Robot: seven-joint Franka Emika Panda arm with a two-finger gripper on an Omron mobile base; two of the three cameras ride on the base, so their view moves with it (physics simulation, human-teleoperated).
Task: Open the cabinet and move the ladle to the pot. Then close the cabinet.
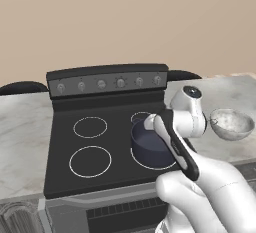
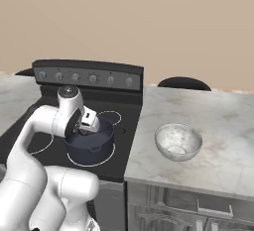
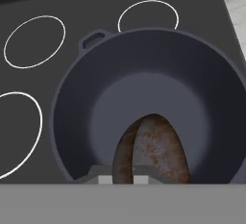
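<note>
The dark blue-grey pot stands on the stove's front right burner, also seen as the pot and the pot. My gripper hangs just above the pot's opening and is shut on the ladle. The ladle's brownish rounded bowl reaches down inside the pot, while its handle is hidden between the fingers. From the right base view, the gripper sits over the pot's rim. The cabinet is partly in view.
A black stove with white burner rings and a knob panel fills the middle. A shiny silver bowl rests on the marble counter to the right. Grey drawer fronts run below the counter.
</note>
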